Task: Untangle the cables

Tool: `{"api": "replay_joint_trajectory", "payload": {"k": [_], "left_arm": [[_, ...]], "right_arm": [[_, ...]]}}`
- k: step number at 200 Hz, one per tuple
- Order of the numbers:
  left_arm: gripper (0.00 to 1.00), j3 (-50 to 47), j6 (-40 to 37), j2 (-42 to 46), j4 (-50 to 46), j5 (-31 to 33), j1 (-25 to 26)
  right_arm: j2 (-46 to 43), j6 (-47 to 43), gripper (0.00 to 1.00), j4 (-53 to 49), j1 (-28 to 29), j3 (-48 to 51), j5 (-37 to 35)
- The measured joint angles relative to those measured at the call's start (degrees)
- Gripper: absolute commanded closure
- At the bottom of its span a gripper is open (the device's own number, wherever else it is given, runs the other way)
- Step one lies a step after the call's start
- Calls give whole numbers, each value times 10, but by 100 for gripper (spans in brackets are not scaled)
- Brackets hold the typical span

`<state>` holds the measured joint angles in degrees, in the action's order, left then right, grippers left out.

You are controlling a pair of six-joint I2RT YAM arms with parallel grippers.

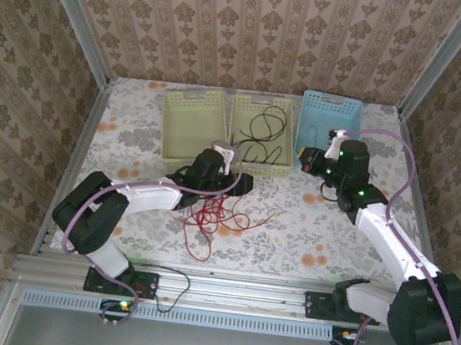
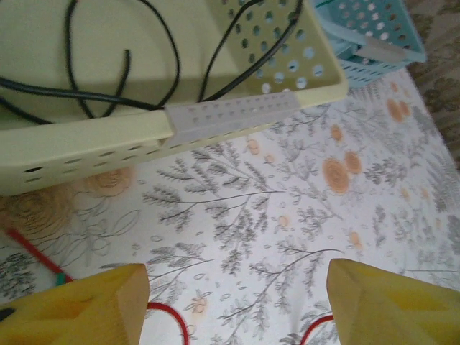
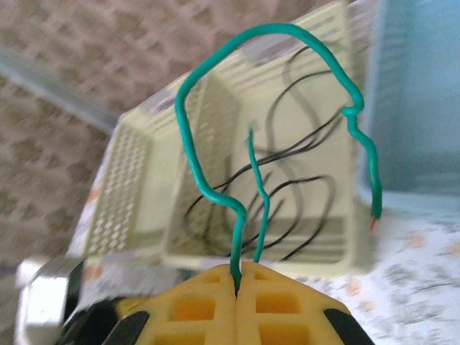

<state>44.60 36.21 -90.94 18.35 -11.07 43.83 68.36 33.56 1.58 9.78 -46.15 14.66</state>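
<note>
Green cable (image 3: 277, 28) between closed jaws of the right claw (image 3: 237, 279), loop above.

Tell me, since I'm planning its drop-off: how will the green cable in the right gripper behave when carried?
Likely light and springy: the green cable arches from the shut right gripper without drooping. Being thin, it may slip from the pinch. Its loose end could snag.
</note>
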Motion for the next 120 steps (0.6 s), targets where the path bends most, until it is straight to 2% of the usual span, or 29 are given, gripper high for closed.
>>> {"api": "replay_joint_trajectory", "payload": {"k": [49,57,68,80,95,120], "left_arm": [[28,-7,6,28,-89,109,0],[28,-8,11,32,-104,125,-2],[27,-11,15,37,-116,140,-5],[27,-17,17,43,-131,154,-9],[27,-21,19,51,-144,167,-13],[27,-26,24,65,-156,182,-16]], "right_arm": [[151,31,94,1,-108,-66,-40],[183,41,86,9,-121,-79,-38],[218,49,65,18,-135,-92,-35],[247,56,55,21,-145,-106,-26],[263,62,50,22,-148,-115,-19],[249,69,49,23,-145,-112,-14]]}}
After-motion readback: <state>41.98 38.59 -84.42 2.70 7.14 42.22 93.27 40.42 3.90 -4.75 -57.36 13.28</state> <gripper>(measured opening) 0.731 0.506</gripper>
